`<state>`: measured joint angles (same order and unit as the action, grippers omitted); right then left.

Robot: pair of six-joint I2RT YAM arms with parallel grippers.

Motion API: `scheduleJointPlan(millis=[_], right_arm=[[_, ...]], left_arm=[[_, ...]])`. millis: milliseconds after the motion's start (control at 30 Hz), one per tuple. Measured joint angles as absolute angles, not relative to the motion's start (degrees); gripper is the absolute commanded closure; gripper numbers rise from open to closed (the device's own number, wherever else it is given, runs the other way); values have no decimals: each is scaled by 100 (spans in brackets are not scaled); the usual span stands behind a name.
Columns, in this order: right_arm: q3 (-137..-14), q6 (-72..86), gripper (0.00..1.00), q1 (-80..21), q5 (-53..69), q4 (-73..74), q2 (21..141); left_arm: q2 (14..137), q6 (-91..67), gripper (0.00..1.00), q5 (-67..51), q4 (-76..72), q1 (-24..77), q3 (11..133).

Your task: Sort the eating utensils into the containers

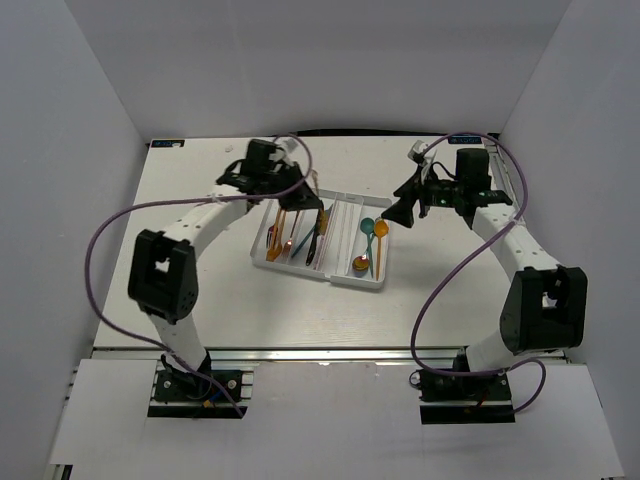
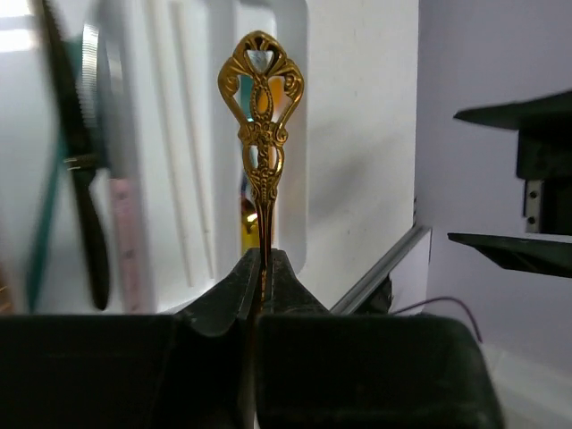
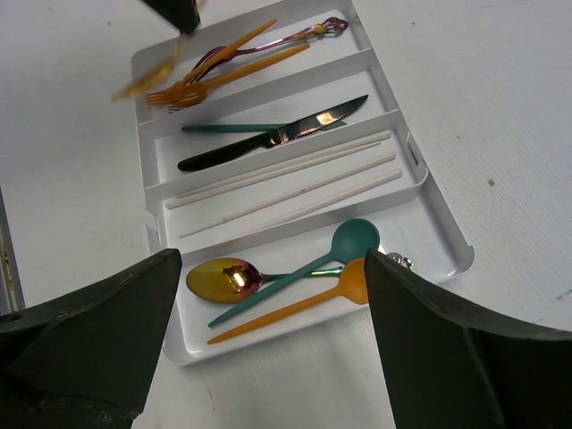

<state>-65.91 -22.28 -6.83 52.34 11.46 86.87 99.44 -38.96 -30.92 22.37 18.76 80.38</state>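
L gripper (image 2: pixel 262 259) is clamped tight on the gold utensil (image 2: pixel 261 134), pinching its shaft. The ornate handle sticks out past the fingertips; head end is hidden in my L wrist cam. In R wrist cam I see it blurred and tilted, hanging over the tray (image 3: pixel 442 223) at the fork compartment's end, by the tines of the orange-gold forks (image 3: pixel 228 67). Can't tell if fork or spoon. R gripper (image 3: pixel 275 268) has jaws spread wide, nothing held, above the spoon compartment w/ iridescent spoon (image 3: pixel 223 279), teal spoon (image 3: pixel 353 239) and orange spoon (image 3: pixel 357 281). Knives (image 3: pixel 268 143) and chopsticks (image 3: pixel 286 179) lie in the middle compartments.
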Motion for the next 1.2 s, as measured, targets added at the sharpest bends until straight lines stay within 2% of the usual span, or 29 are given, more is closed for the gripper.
scheduleJointPlan(millis=[167,367,533,967,1000,1200], right_arm=[[-6591,-2324,11,-576,5107,1393,8475],[-6578,-2405,11,-421,4989,1544,8193],[-6573,-2443,11,-342,4917,1649,8062],[-6573,-2510,11,-307,4810,1833,8062],[-6573,-2526,11,-307,4807,1848,8062],[-6576,-2615,11,-305,4790,1992,8062]], left_arm=[[11030,-3691,100,-3129,2220,2834,8923],[12025,-3538,100,-3148,2250,3413,9845],[12495,-3420,100,-3061,2329,3765,10132],[12634,-3214,58,-2689,2698,4021,10221],[12634,-3210,53,-2657,2705,4012,10221],[12617,-3144,50,-2521,2781,4001,10221]])
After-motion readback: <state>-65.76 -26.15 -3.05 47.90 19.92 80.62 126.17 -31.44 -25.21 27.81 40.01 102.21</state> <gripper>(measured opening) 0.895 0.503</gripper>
